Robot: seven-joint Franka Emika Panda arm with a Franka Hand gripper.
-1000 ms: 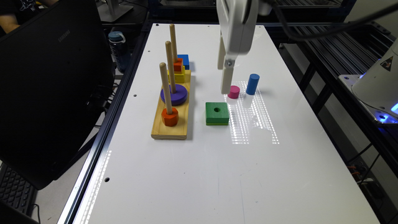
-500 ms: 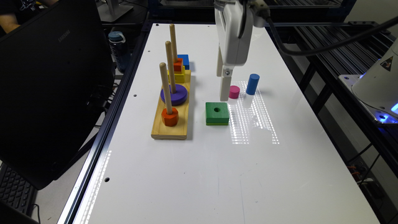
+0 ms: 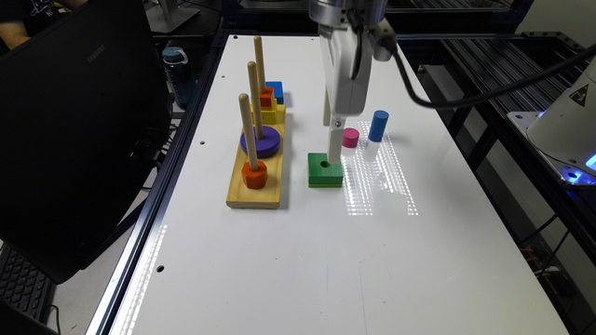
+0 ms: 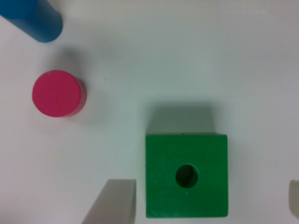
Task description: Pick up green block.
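So the gripper (image 3: 331, 156) is still coming down above the green block (image 3: 325, 170), fingers spread wide. From the wrist cam one finger (image 4: 112, 203) sits just off one side of the block (image 4: 187, 175) and the other is way out past the opposite side, so nothing is pinched. The block lies flat on the white table (image 3: 288, 260), hole facing up. A pink cylinder (image 3: 350, 137) stands just beyond it to the exterior view's right, and a blue cylinder (image 3: 378, 125) a bit further that way. On the exterior view's left there's a wooden peg board (image 3: 253, 193) holding orange, purple and yellow pieces.
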